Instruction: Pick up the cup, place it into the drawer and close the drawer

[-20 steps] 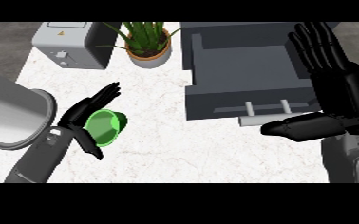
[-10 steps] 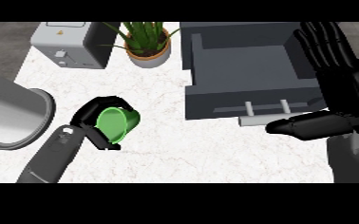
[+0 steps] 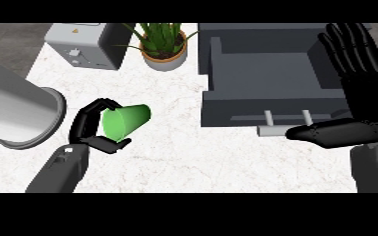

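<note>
A green cup (image 3: 124,121) is held tipped on its side above the white marble counter at the left, its base pointing right. My left hand (image 3: 92,130) is shut on it, fingers curled over the rim end and thumb underneath. The grey drawer (image 3: 269,82) stands pulled open at the upper right, its inside bare, with a handle (image 3: 286,118) on its front. My right hand (image 3: 347,105) stays open at the right edge, fingers up beside the drawer and thumb pointing left below the drawer front.
A potted plant (image 3: 164,47) stands at the back between a grey toaster-like box (image 3: 83,45) and the drawer. A large grey round pot (image 3: 22,112) lies at the left edge, close to my left hand.
My left hand closed round the green cup and lifted it, tipping it so its base points right. The right hand has barely moved.
</note>
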### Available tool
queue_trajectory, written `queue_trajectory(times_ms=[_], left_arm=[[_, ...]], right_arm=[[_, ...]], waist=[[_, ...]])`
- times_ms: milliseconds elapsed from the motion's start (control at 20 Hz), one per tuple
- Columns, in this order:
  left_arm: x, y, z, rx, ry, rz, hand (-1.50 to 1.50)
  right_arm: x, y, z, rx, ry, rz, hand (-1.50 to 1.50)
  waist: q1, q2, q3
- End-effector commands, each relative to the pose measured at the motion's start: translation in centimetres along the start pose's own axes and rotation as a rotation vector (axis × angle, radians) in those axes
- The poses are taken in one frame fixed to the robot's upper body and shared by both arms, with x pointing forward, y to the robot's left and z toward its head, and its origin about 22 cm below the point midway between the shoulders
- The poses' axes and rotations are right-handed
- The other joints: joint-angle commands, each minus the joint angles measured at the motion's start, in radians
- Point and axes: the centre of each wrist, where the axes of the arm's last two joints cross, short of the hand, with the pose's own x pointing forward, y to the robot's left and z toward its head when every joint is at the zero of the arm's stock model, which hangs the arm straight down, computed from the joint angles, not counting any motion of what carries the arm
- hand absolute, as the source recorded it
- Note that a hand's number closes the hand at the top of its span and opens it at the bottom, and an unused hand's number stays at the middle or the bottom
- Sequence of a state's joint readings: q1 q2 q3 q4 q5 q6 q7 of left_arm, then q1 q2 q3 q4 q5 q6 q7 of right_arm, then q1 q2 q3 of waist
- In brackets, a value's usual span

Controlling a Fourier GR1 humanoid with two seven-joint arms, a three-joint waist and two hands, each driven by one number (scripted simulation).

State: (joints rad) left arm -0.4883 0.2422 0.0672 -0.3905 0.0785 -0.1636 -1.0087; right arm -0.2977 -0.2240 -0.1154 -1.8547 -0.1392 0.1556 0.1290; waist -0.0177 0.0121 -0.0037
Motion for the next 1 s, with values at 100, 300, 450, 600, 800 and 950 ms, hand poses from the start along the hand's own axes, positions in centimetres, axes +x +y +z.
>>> queue_trajectory(times_ms=[100,300,450,600,800,950], left_arm=[[-1.1,-2.9,0.6,0.334,-0.206,0.077,1.50],[0.0,-4.4,-2.2,0.213,-0.265,0.168,1.50],[3.1,-5.1,-6.9,0.095,-0.260,0.186,1.50],[5.8,-7.4,-10.7,0.085,-0.307,0.178,1.50],[10.1,-9.1,-14.9,-0.010,-0.322,0.182,1.50],[12.8,-13.0,-16.5,-0.069,-0.300,0.180,1.50]], right_arm=[[-1.0,-0.2,0.3,0.002,0.024,-0.014,-1.50],[-0.1,-2.5,1.0,-0.013,0.031,-0.005,-1.50],[-1.9,-1.2,1.6,-0.006,0.025,0.036,-1.50],[-0.8,-2.3,1.7,-0.005,0.028,0.032,-1.50],[-1.7,0.5,1.4,-0.013,0.043,0.011,-1.50],[0.1,-0.8,1.4,-0.021,0.025,0.047,-1.50]], waist=[[0.003,-0.001,0.000],[0.002,-0.010,0.003],[0.023,-0.017,0.005],[0.019,-0.018,0.005],[0.024,-0.019,0.005],[0.021,-0.021,0.005]])
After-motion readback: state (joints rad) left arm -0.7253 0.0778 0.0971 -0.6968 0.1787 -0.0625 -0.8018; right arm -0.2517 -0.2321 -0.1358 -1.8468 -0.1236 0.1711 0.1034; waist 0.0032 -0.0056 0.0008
